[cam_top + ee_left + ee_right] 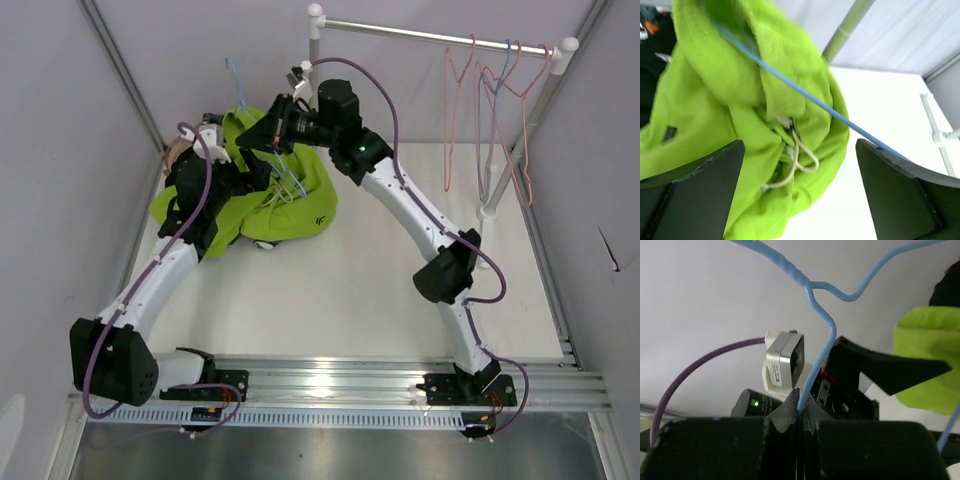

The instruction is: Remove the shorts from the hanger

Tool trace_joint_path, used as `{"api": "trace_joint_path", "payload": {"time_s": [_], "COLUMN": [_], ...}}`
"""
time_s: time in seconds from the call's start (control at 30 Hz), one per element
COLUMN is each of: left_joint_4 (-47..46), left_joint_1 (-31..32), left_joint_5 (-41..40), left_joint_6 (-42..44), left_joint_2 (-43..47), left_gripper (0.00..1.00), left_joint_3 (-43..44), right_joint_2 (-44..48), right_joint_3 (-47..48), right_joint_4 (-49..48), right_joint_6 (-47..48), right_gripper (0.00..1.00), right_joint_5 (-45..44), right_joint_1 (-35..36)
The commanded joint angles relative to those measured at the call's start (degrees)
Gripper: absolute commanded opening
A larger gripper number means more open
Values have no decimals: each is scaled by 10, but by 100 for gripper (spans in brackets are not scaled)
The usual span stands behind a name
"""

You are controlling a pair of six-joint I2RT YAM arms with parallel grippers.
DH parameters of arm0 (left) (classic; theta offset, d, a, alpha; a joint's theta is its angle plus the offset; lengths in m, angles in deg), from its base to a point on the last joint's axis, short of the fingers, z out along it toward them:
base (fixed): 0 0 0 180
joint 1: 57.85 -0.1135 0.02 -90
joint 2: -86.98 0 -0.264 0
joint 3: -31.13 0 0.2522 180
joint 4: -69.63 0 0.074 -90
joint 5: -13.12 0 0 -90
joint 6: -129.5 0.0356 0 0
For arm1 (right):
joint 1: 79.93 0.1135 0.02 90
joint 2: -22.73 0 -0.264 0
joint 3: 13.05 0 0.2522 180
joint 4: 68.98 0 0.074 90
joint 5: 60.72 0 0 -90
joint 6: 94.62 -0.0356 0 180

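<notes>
Left wrist, shorts (740, 100) just beyond spread left pincer (800, 144)

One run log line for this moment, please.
left claw: open | right claw: shut on blue hanger | shorts: not yet off hanger

Lime-green fabric shorts (300, 205) are heaped far-left on white tabletop (370, 290), thin blue wire hanger (805, 91) caught in them; pink wire hangers (488, 120) are hung on steel rail (440, 35) behind, right.

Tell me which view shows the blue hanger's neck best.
Right wrist: the blue hanger fills the frame, its neck free above the shut right pincer. Left wrist shows one bar crossing the shorts; top external, thin wires.
</notes>
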Motion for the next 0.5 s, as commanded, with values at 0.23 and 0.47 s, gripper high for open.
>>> {"api": "trace_joint_path", "payload": {"time_s": [0.23,0.47], "left_joint_4": [-90,-149], "left_joint_1": [-7,-7], "left_joint_5": [-16,19], "left_joint_6": [-33,-55], "left_joint_2": [-16,-98], "left_gripper": [99,99], "left_joint_3": [-15,3], "right_joint_2": [293,384], "right_joint_3": [-248,-295], "right_joint_4": [6,-28], "right_joint_6": [51,0], "right_gripper": [0,0], "right_joint_5": [-3,27], "right_joint_1": [-42,-58]}}
